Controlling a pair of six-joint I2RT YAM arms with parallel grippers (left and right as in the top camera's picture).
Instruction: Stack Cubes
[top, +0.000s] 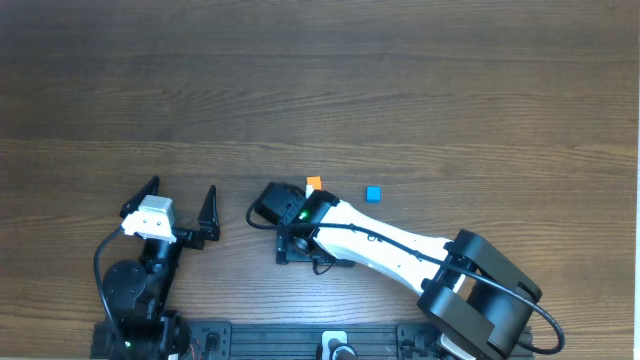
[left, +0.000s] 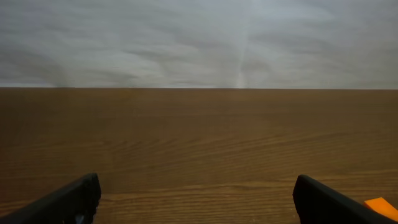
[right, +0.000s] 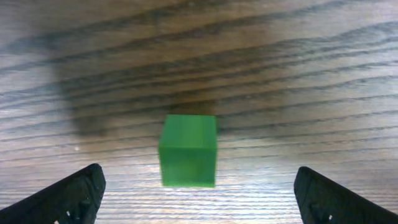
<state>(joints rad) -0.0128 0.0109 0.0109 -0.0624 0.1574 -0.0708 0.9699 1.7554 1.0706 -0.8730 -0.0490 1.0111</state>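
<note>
**Three cubes on the table, the green one under the right gripper**

There are three cubes, one of each colour. The green cube (right: 188, 150) sits flat on the wooden table (top: 320, 80). In the right wrist view it lies between the two fingers of the right gripper (right: 198, 170), closer to one finger than the other. Those fingers are spread wide, with clear table on both sides of the cube, so the gripper holds nothing and neither finger touches it.

The orange cube (top: 313, 183) shows in the top view just beyond the right arm's wrist. The blue cube (top: 373, 193) lies a little to its right, apart from it and from the arm. Both rest on the table by themselves, and no cube stands on another.

There are two arms. The right arm (top: 400, 248) reaches from its base at the lower right across to the middle of the table. The left gripper (top: 182, 192) is near its own base at the lower left, well apart from the cubes. Its fingers are also spread wide and it holds nothing.
</note>
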